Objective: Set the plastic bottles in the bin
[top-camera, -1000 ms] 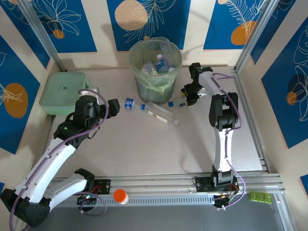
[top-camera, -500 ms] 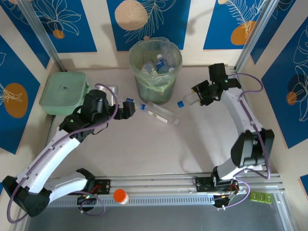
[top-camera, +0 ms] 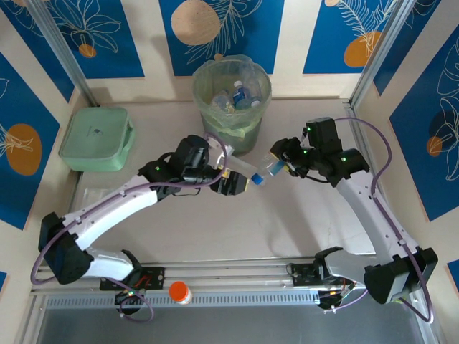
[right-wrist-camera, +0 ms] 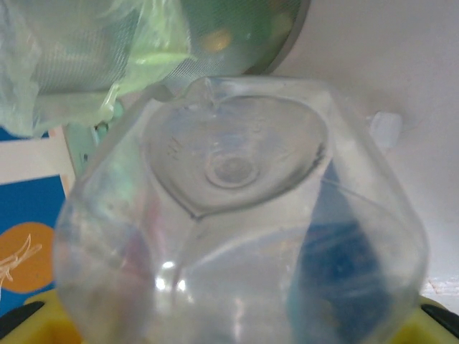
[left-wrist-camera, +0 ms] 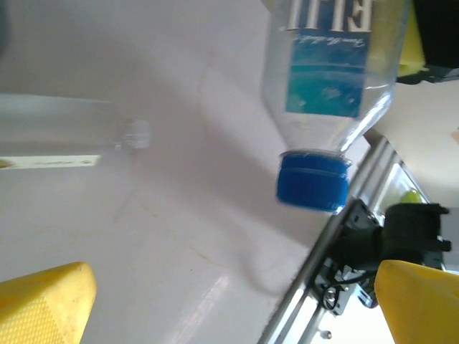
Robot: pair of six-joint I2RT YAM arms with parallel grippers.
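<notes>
My right gripper is shut on a clear plastic bottle with a blue label, held just right of the bin. The bottle's blue cap tilts down toward the table. In the right wrist view its base is close up, with the bin behind. My left gripper is open just left of that cap, and its yellow fingers stand wide apart with bare table between them. A second clear bottle lies on the table beside it. Several bottles lie inside the bin.
A flat mint-green lidded box sits at the far left. An orange-capped jar stands on the near rail between the arm bases. Wall panels close in the table at the back and both sides.
My left arm has swung right from near the green box to the table's middle, over the lying bottles. My right gripper has carried its bottle left and higher, with the cap tipped down.
</notes>
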